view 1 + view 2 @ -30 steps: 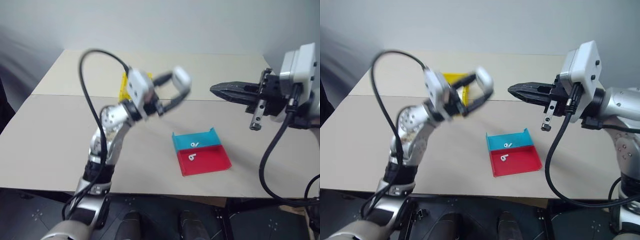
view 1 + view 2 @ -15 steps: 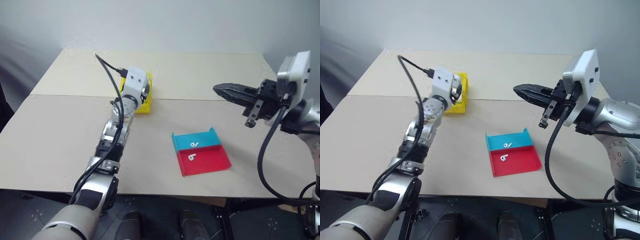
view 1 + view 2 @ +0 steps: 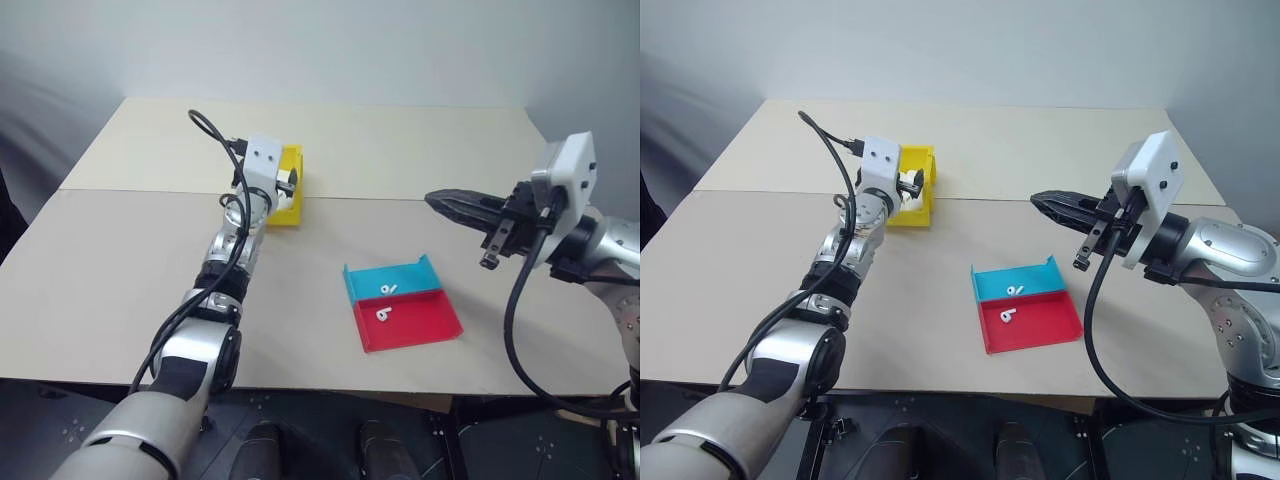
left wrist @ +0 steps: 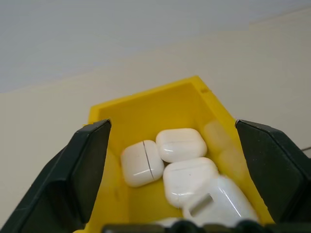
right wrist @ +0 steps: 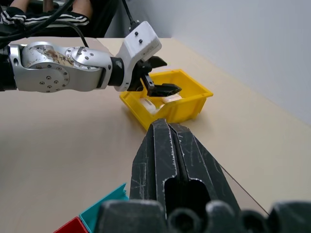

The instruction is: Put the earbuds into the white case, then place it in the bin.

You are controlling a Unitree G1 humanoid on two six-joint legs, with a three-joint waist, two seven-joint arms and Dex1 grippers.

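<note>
Left gripper [image 4: 170, 194] has swung out over the bin [image 3: 291, 190] since a second ago; jaws now wide, holding nothing. White case [image 4: 216, 206] lies in the bin among other cases, probably just dropped. Right gripper [image 3: 440, 200] hangs mid-air, jaws shut, empty. Two earbuds [image 3: 385, 313] sit in the trays on the counter [image 3: 120, 280].

The bin [image 3: 917, 190] sits left of the table's [image 3: 1040, 140] centre, holding several cases [image 4: 181, 143]. Two adjoining trays [image 3: 1025, 308] lie toward the front-right edge, each containing one earbud [image 3: 1008, 315].
</note>
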